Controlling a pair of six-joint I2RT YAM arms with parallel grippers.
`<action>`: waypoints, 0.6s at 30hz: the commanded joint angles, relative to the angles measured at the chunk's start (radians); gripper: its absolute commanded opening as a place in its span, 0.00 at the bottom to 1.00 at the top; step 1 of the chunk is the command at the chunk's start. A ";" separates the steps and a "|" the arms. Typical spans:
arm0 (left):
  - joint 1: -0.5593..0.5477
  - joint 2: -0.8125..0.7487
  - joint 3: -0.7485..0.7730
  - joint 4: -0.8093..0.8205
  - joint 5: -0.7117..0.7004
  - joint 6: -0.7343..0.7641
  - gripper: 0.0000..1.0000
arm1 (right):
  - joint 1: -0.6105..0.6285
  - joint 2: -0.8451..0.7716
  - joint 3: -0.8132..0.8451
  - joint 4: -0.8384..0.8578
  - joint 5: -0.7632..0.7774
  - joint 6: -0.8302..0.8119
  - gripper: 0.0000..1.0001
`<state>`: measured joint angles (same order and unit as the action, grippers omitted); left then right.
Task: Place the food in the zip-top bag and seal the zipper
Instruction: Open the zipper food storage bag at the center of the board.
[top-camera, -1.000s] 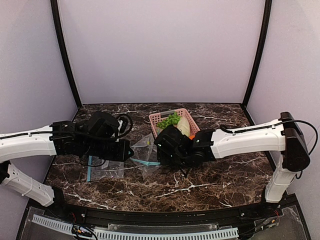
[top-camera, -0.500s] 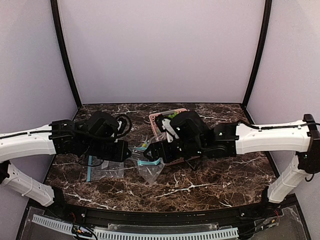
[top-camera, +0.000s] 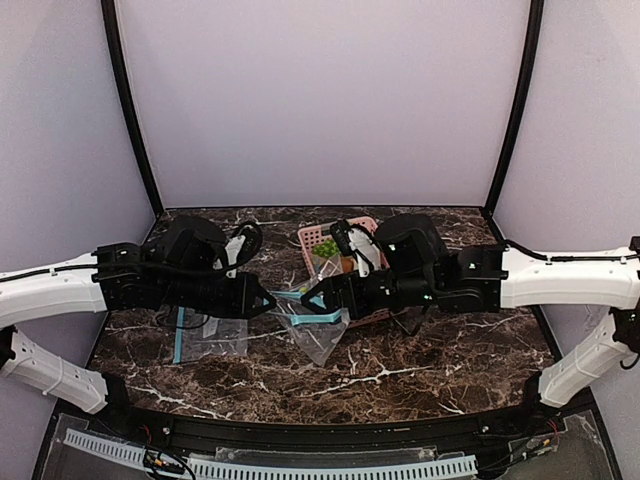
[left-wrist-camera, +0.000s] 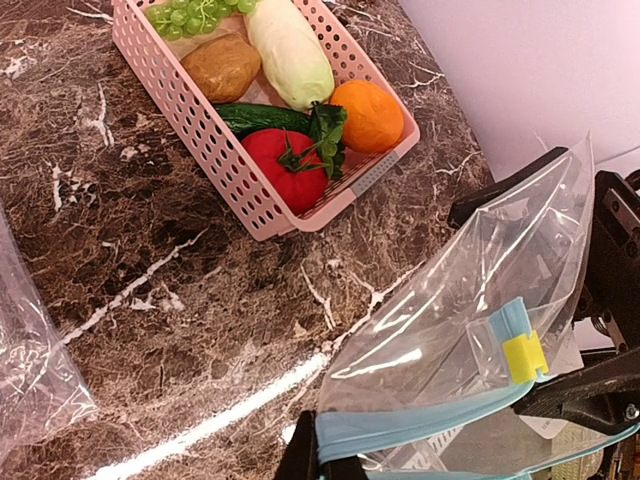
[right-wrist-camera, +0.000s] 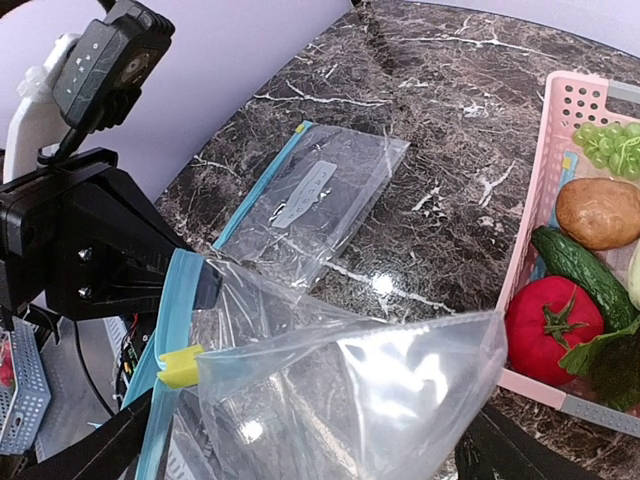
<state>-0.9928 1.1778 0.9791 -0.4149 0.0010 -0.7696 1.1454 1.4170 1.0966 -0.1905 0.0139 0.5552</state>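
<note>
The zip-top bag (top-camera: 312, 330) hangs clear of the table between my two grippers. My left gripper (left-wrist-camera: 320, 463) is shut on one end of the light blue zipper (left-wrist-camera: 420, 422); it also shows in the top view (top-camera: 264, 301). My right gripper (top-camera: 318, 298) is open, and the bag (right-wrist-camera: 340, 390) lies across the gap between its spread fingers (right-wrist-camera: 95, 452). A yellow slider (right-wrist-camera: 180, 367) sits on the zipper next to one finger. The food lies in the pink basket (left-wrist-camera: 215, 160): the orange (left-wrist-camera: 368, 113), tomato (left-wrist-camera: 285, 168) and grapes (left-wrist-camera: 195, 15). The bag holds no food.
A second, like bag (top-camera: 210, 335) lies flat on the table to the left; it also shows in the right wrist view (right-wrist-camera: 315, 190). The basket also holds a potato (left-wrist-camera: 222, 66), a cucumber (left-wrist-camera: 258, 118) and a pale cabbage (left-wrist-camera: 290, 55). Walls close in the back and sides.
My right gripper has risen and turned. The bag was already up off the table and still stretches between the grippers. My left gripper moved slightly right.
</note>
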 joint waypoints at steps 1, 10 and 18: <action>0.050 0.012 -0.036 -0.086 -0.083 0.009 0.01 | 0.000 -0.032 0.037 -0.020 -0.062 -0.020 0.96; 0.006 0.106 0.057 -0.026 -0.012 0.083 0.01 | 0.010 0.169 0.194 -0.213 0.235 0.074 0.95; 0.002 0.084 -0.018 0.064 0.076 0.040 0.01 | 0.011 0.169 0.130 0.060 0.215 0.002 0.95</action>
<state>-0.9867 1.2945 1.0008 -0.3817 0.0441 -0.7181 1.1519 1.5787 1.2171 -0.2607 0.2184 0.5907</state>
